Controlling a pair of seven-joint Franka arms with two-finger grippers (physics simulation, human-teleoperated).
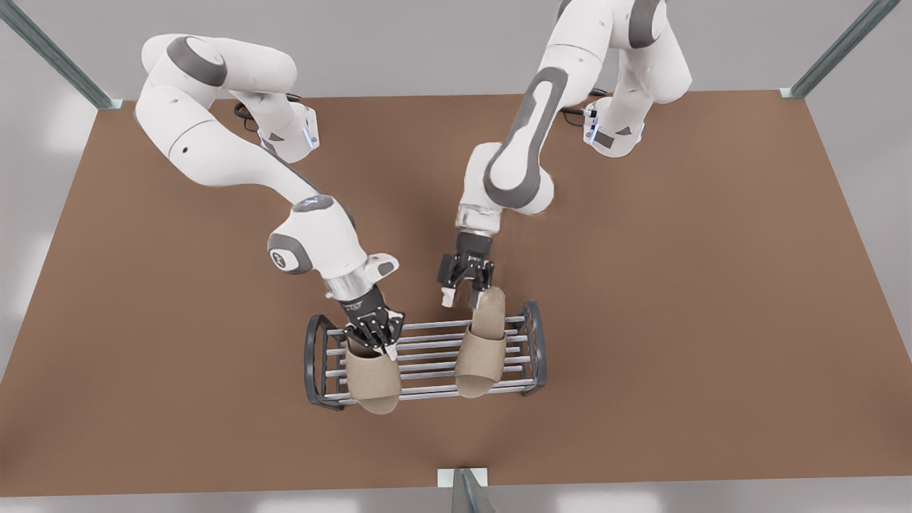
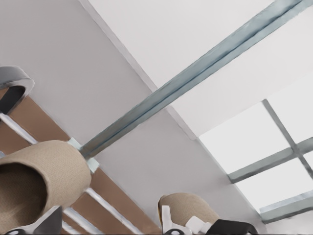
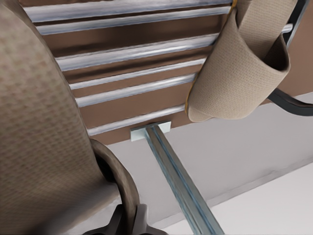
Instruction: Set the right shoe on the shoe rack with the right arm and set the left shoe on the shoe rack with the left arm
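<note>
Right gripper [image 1: 372, 330] is clamping the upper of the right slipper [image 1: 372, 377], which is held tilted above the rack [image 1: 427, 349]. Left gripper [image 1: 461, 296] is hanging open and empty, with the left slipper [image 1: 481, 349] just beside one finger, and could nudge it.

I've got right gripper [image 1: 372, 338] low, clamped on right shoe [image 1: 373, 383]; left gripper [image 1: 460, 297] low, fingers apart, both arms bent forward.
</note>
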